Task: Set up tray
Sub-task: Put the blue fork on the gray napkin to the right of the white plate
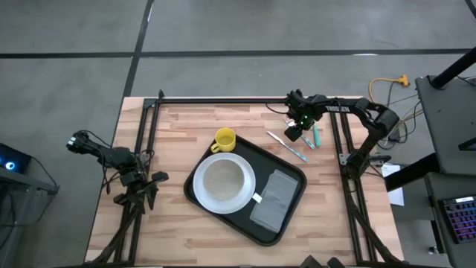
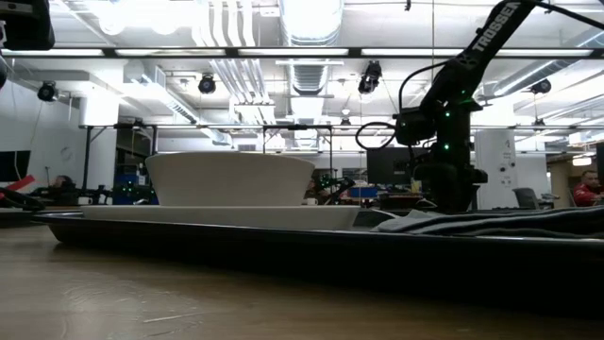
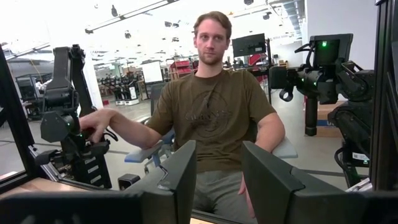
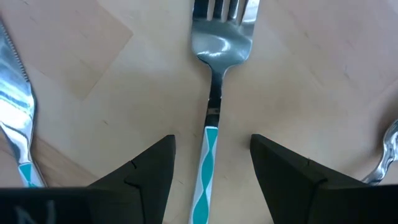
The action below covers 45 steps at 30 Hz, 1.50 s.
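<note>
Resting off the bench's left edge, the left gripper [image 1: 152,186] sits raised beside its frame, its fingers [image 3: 180,180] spread apart with nothing between them; its wrist camera looks out at a seated person [image 3: 214,118] in an olive shirt whose hand [image 3: 93,121] lies on a dark control arm in the room. Moving rightward across the wooden bench [image 1: 171,126], a yellow mug [image 1: 224,139] stands in the far left corner of the tray [image 1: 286,231]. That black tray lies at the middle of the bench, turned at an angle to the bench edges. On its left part sits a round white plate [image 1: 195,195] carrying a white bowl [image 1: 223,181], and on its right part lies a folded grey cloth [image 1: 273,199]. Beyond the tray's far right edge a knife [image 1: 287,146] with a teal-patterned handle lies flat on the wood. Farther right, the right gripper [image 1: 303,126] hangs low over a fork [image 4: 211,93] with a teal-and-white handle, its fingers [image 4: 146,174] spread on either side of the handle without touching it. A spoon [image 4: 385,155] shows at the edge of the right wrist view, beside the fork.
</note>
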Motion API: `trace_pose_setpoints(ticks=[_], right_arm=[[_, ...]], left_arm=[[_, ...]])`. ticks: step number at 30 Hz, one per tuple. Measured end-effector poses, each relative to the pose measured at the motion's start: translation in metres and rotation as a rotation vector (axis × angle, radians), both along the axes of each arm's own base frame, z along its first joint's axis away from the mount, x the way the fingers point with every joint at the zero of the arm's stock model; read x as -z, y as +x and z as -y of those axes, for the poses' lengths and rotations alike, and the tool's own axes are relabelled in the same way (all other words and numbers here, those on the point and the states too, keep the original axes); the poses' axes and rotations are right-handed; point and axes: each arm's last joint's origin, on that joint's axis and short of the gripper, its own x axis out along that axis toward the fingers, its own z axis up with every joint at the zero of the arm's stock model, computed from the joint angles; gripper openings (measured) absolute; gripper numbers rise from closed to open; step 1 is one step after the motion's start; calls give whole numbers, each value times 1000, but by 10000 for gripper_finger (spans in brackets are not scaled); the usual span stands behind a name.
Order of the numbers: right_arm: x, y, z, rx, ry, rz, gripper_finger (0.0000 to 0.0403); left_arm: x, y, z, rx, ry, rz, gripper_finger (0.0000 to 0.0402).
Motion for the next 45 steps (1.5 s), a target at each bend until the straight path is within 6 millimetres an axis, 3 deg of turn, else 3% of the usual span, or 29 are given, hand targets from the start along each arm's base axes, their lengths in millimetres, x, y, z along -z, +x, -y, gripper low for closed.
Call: trace_pose_setpoints(ticks=[39,45], right_arm=[[4,0,0,-80,-25,4,203],[4,0,0,-77,-24,4,182]], left_arm=[[0,0,0,0,0,0,112],[0,0,0,0,0,0,112]])
